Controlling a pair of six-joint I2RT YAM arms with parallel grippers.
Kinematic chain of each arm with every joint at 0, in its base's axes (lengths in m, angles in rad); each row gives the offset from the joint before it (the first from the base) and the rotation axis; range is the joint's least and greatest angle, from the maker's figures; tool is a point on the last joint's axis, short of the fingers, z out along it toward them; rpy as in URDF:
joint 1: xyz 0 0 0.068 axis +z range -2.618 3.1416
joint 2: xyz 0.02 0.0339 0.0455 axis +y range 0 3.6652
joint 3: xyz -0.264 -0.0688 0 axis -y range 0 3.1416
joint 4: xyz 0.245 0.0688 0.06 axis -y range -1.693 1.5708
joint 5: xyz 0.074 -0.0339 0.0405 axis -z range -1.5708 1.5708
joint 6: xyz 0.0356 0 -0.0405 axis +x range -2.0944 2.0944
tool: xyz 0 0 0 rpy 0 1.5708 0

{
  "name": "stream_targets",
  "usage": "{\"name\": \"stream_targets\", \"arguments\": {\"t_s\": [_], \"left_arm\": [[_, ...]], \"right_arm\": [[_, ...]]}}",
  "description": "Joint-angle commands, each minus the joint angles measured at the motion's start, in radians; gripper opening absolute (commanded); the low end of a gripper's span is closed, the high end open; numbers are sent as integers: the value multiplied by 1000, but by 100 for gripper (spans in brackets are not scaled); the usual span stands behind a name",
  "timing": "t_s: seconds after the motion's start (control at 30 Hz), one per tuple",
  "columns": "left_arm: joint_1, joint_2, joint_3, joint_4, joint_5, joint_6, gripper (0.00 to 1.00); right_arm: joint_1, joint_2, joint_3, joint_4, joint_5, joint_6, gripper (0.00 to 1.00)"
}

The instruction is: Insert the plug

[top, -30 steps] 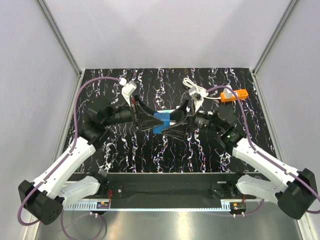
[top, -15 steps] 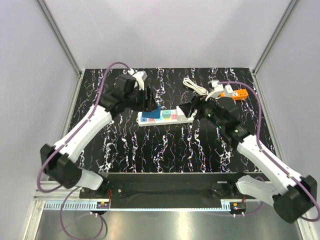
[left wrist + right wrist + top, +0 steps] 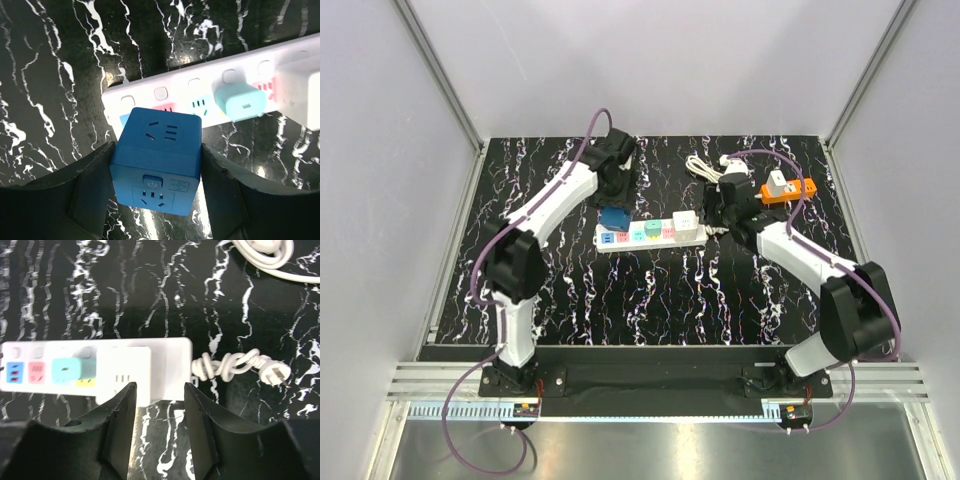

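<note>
The plug is a blue cube adapter [image 3: 157, 155] with sockets on its faces. My left gripper [image 3: 157, 147] is shut on it, a finger pressed on each side. It hangs over the left end of the white power strip [image 3: 175, 85], seen in the top view as blue cube [image 3: 614, 218] above the strip [image 3: 650, 236]. A teal plug [image 3: 239, 100] and a white adapter [image 3: 122, 372] sit in the strip. My right gripper [image 3: 160, 387] stands at the strip's right end [image 3: 170, 357], its jaws narrow but apart, with bare table between them.
The strip's own bundled white cord and plug [image 3: 235, 365] lie just right of it. A coiled white cable [image 3: 705, 168] and an orange power strip [image 3: 790, 190] carrying a white plug sit at the back right. Grey walls enclose the black marbled table.
My left arm has carried the blue cube from the table's middle to the strip's left end. My right gripper has moved to the strip's right end and its jaws have narrowed.
</note>
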Motion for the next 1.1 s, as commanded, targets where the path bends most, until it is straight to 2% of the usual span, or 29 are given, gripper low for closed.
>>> {"name": "stream_targets", "arguments": {"t_s": [0.0,0.17,0.23,0.4,0.63,0.93,1.07], "left_arm": [[12,64,114,-106,10,-4,0],[33,222,307,-288,25,-50,0],[56,227,317,-298,77,-75,0],[65,223,332,-287,45,-121,0],[68,240,289,-255,140,-171,0],[52,230,232,-238,116,-199,0],[47,216,147,-195,119,-222,0]], "right_arm": [[-9,57,64,9,59,-15,49],[-17,122,81,-6,96,-35,49],[-17,134,81,-6,93,-32,49],[-17,160,73,-6,83,-24,50],[-22,130,41,4,79,-22,51],[-23,24,-5,20,85,-21,53],[-26,-1,-22,27,86,-22,53]]}}
